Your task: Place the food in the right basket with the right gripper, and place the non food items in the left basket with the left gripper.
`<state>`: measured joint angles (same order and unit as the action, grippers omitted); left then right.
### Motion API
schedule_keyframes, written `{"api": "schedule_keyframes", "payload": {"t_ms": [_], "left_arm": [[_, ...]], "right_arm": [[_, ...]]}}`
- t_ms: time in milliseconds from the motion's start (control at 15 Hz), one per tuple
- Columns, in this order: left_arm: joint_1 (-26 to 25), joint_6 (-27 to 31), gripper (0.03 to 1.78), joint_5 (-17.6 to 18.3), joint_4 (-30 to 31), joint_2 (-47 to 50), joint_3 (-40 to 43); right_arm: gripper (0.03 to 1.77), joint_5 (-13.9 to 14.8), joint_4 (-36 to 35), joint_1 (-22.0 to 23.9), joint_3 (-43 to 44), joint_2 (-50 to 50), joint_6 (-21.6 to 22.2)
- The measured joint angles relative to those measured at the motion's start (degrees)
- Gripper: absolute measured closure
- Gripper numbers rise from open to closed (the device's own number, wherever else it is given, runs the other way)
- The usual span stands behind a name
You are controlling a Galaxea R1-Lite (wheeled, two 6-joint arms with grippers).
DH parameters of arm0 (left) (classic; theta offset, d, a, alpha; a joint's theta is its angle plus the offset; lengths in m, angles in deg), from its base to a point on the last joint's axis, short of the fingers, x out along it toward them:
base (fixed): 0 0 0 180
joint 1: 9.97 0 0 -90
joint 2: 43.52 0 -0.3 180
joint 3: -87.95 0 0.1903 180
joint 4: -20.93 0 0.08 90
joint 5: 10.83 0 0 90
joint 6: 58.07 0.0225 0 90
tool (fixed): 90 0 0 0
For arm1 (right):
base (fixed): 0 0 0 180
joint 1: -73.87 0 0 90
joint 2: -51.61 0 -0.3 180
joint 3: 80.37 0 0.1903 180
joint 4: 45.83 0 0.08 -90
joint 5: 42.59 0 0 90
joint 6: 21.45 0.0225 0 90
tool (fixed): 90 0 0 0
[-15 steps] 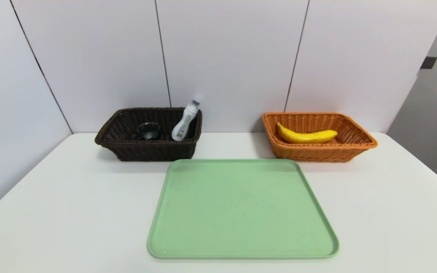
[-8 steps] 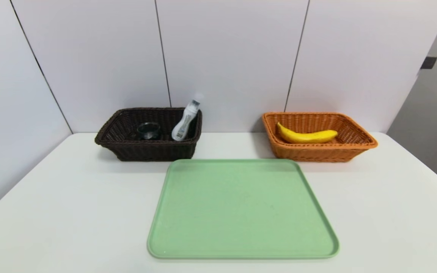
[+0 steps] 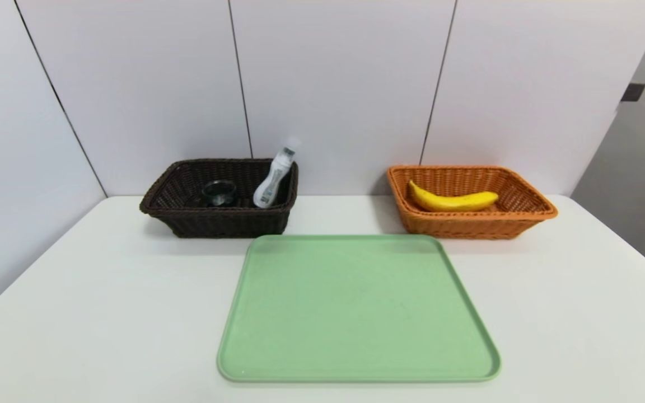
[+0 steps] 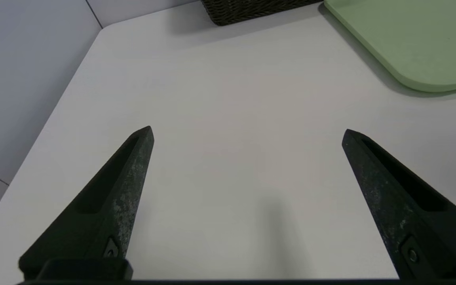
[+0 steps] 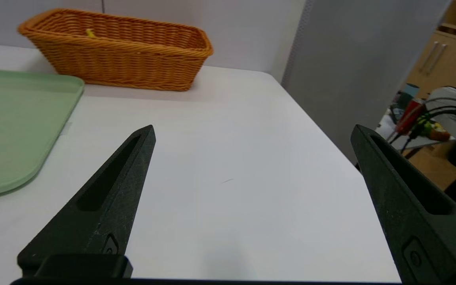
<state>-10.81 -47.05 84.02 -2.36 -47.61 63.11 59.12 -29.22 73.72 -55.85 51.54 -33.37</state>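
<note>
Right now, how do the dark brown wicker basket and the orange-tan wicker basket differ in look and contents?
The dark brown wicker basket is nearly black; the orange-tan wicker basket is much lighter.
The dark one holds a small glass cup and a white bottle leaning above its rim; the orange one holds a yellow banana lying low inside.
Both are rectangular with flared sides.

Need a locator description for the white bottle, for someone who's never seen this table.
Find the green tray on the white table, then the dark brown wicker basket beyond it to the left. The white bottle leans at that basket's right end, its top sticking up above the rim. The glass cup beside it is see-through and sits low inside.
</note>
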Motion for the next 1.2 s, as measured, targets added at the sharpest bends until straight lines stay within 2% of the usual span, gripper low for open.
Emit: {"api": "schedule_keyframes", "payload": {"t_ms": [200, 267, 467, 667, 800, 1200], "left_arm": [[0.0, -0.9, 0.12, -0.8, 0.2, 2.6, 1.2], [0.1, -1.0, 0.12, -0.8, 0.3, 3.1, 1.4], [0.1, -1.4, 0.12, -0.8, 0.5, 3.8, 1.5], [0.1, -4.8, 0.12, -1.1, 0.5, 4.0, 1.5], [0.1, -6.6, 0.12, -2.5, 0.5, 4.0, 1.5], [0.1, -7.7, 0.12, -2.9, 0.5, 4.0, 1.5]], "right_arm": [[0.1, -8.9, 1.0, 0.0, -0.6, 0.0, 1.3], [0.1, -10.9, 2.4, 0.0, -0.9, 0.0, 1.4], [0.1, -13.5, 6.1, 0.0, -1.0, 0.0, 3.1], [0.1, -13.1, 7.6, 0.0, -0.8, 0.0, 9.0], [0.1, -13.0, 7.5, 0.0, -0.7, 0.0, 9.5], [0.1, -12.2, 7.5, 0.0, -0.7, 0.0, 10.4]]}}
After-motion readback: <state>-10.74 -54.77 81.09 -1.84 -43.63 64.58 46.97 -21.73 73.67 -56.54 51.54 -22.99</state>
